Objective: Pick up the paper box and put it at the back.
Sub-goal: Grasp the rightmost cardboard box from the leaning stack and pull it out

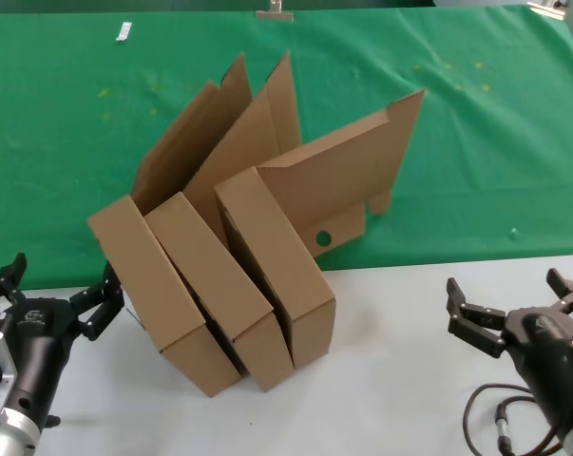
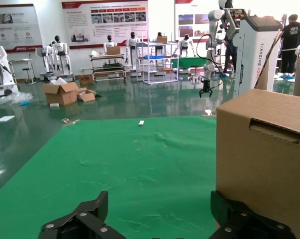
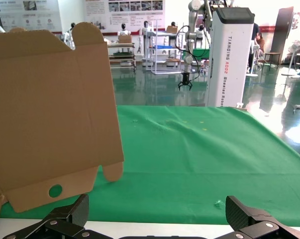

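Head view: the paper box (image 1: 296,242) leans mid-frame against two other boxes (image 1: 186,285), straddling table (image 1: 410,332) and green cloth (image 1: 495,142). Left pincer (image 1: 63,294) and right pincer (image 1: 509,304), lower corners, are spread. Wrist views: both gape, unloaded, likely awaiting approach.

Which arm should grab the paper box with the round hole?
Right. The paper box is the rightmost of three, nearest the open right tool. The left tool sits by the far-left box.
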`<state>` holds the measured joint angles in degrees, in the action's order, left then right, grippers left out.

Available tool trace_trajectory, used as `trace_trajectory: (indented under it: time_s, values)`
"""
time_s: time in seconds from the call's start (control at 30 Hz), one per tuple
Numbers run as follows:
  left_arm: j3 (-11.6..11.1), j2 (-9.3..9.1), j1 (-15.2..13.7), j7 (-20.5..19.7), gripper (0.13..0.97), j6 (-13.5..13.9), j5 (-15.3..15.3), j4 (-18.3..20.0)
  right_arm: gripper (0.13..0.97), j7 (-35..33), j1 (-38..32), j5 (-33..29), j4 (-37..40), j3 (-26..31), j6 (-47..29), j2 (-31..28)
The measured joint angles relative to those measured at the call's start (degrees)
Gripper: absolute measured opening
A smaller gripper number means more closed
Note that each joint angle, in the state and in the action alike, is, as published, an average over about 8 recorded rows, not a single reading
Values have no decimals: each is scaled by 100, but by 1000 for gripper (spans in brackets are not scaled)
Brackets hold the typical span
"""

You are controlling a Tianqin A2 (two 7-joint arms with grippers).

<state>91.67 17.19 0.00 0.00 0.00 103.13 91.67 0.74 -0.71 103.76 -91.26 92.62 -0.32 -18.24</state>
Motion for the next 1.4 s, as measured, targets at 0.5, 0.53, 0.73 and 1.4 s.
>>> trace_trajectory:
  time_s: [0.5,0.53,0.73,1.4]
  values:
    - [0,0,0,0,851,0,-1,0,966,-89,64,50,6,-193,-240,71]
    - [0,0,0,0,864,0,-1,0,966,-127,80,79,11,-259,-326,92]
    - [0,0,0,0,928,0,-1,0,966,-359,231,356,89,-733,-964,70]
    - [0,0,0,0,966,0,-1,0,966,-1351,-209,1351,1133,-1787,-3767,-1628]
